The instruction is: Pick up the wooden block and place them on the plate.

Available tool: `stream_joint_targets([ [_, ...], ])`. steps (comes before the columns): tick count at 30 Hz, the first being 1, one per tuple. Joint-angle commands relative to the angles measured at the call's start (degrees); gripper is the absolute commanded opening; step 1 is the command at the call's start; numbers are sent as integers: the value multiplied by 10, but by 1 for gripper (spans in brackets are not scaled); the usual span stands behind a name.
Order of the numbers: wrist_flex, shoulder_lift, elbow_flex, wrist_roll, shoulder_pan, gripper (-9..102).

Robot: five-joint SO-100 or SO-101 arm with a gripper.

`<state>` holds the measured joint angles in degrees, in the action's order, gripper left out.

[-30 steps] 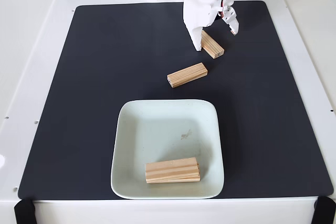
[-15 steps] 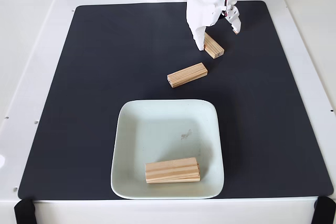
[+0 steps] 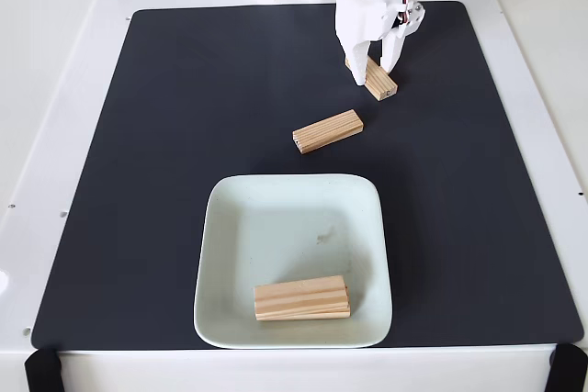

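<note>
On the white counter (image 3: 55, 135) lies a black mat (image 3: 184, 135), and toward its near edge sits the mint-white square plate (image 3: 230, 254). Its near side already carries stacked wooden blocks (image 3: 301, 297) lying flat — delivered there, by the look of it, tucked against the rim so the middle of the plate is free for more. Beyond the plate's far rim, near the mat's centre, a loose wooden block (image 3: 328, 130) lies at a slight angle, well apart from the plate. Toward the mat's far right corner, the white tool (image 3: 377, 71) comes down over another angled block (image 3: 376, 80), its two fingers narrowed to the block's width, one on each long side — apparently gripping it while it rests on the mat, though firm contact is hard to confirm.
</note>
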<state>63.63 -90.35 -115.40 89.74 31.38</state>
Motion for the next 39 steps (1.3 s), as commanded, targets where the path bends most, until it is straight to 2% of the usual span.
stream_joint_targets([
  [1,4,-2,-1,-4,-8,0],
  [8,11,-32,11,-11,-17,0],
  [18,6,-310,36,-174,-16,0],
  [22,-6,-378,37,-273,-10,0],
  [25,-72,-388,37,-377,0,0],
  [32,-302,-308,54,-605,-32,-1],
  [39,-316,-93,279,-807,-92,-1],
])
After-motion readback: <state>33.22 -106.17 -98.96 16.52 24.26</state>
